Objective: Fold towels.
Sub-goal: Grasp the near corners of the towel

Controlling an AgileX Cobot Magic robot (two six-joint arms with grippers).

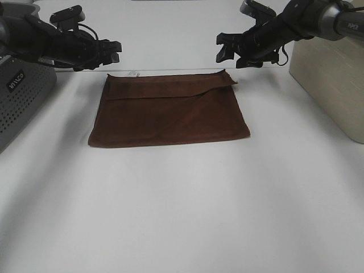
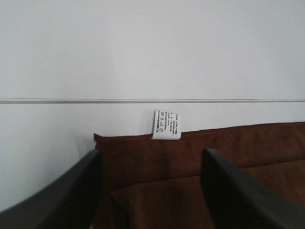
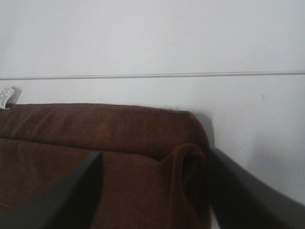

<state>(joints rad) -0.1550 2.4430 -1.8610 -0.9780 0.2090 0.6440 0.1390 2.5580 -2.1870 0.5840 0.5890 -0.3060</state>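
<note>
A dark reddish-brown towel (image 1: 170, 111) lies flat on the white table, folded over so a second layer covers most of it, with a strip of the lower layer showing along the far edge. Its white tag (image 2: 167, 125) sticks out at the far left corner. My left gripper (image 1: 114, 52) is open and empty, hovering just above and behind the far left corner (image 2: 102, 143). My right gripper (image 1: 227, 52) is open and empty, above the far right corner (image 3: 190, 152), where the cloth is curled up.
A grey perforated box (image 1: 20, 96) stands at the left edge. A beige bin (image 1: 333, 79) stands at the right. A thin seam (image 2: 152, 100) runs across the table just behind the towel.
</note>
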